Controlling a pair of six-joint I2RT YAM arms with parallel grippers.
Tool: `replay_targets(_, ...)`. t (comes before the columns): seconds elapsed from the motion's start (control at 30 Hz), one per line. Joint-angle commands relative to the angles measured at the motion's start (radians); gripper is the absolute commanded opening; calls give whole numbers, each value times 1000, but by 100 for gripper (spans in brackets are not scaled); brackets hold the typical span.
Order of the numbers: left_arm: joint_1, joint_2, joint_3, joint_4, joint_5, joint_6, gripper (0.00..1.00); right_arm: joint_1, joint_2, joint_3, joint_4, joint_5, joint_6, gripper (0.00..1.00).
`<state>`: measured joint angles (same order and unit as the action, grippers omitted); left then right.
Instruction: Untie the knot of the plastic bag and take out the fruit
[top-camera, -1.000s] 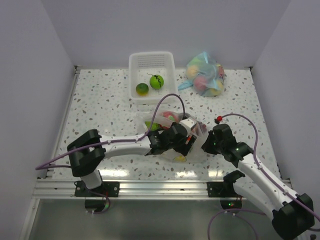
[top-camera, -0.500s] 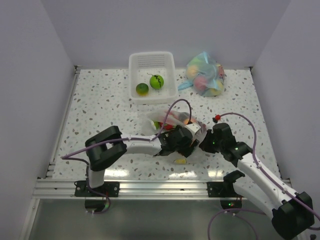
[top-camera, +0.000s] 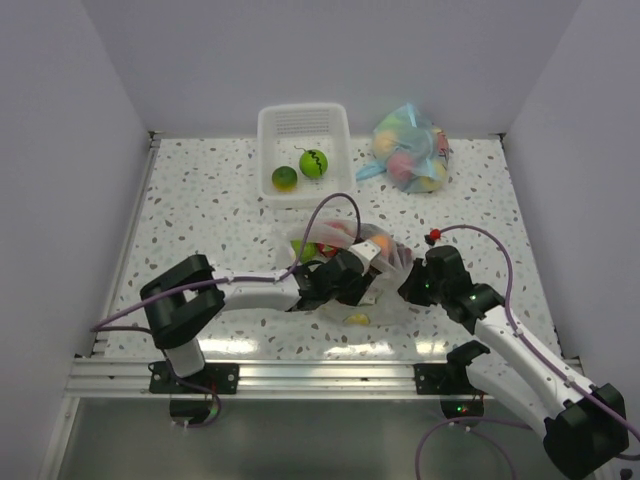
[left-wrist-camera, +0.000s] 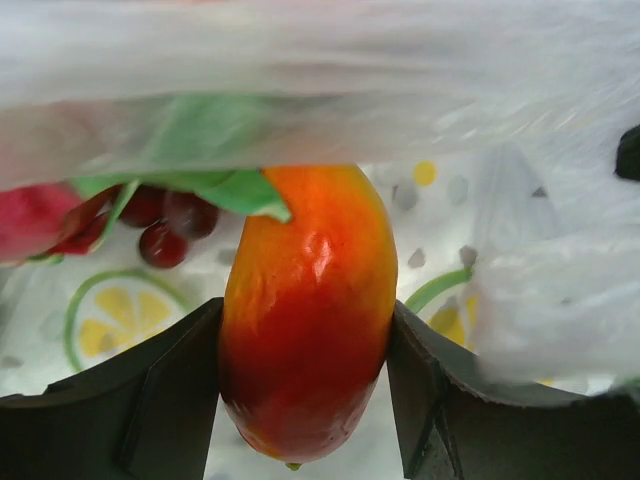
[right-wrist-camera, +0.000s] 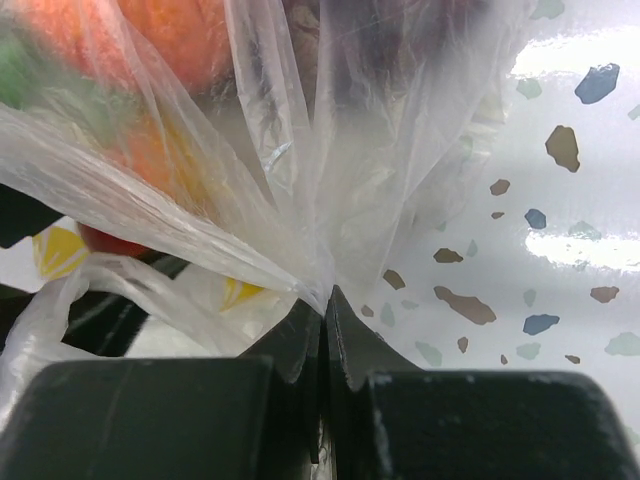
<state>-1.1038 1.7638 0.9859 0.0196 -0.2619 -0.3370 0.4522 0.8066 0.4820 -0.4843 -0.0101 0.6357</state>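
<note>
The clear plastic bag lies at the table's middle, with fruit showing through it. My left gripper reaches into it and is shut on an orange-red mango-like fruit, held between both fingers. Dark grapes, a red piece and green leaves lie behind it in the left wrist view. My right gripper is shut on a gathered fold of the bag at its right edge, the jaws pressed tight together. No knot shows. A yellow lemon slice is printed on the bag.
A white basket at the back holds two green fruits. A blue-tinted bag of pastel fruits sits at the back right. Grey walls close in the speckled table on three sides.
My left gripper has shifted a little to the left inside the bag, its elbow rising and then dropping back. The bag has changed shape round it. The right arm has held still.
</note>
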Motion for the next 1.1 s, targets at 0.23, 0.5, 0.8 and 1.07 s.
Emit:
replay_targets(0.23, 42, -262, -122, -85, 26, 0, 29, 0, 2, 29, 4, 91, -7, 0)
replay_targets(0.5, 42, -536, -147, -58, 255, 24, 27, 2, 35, 33, 13, 87, -28, 0)
replay_targets(0.8, 154, -544, 89, -69, 273, -23, 20, 0, 69, 41, 18, 39, -50, 0)
replay_targets(1.07, 424, -299, 362, -131, 193, -59, 19, 0, 45, 63, -11, 24, -59, 0)
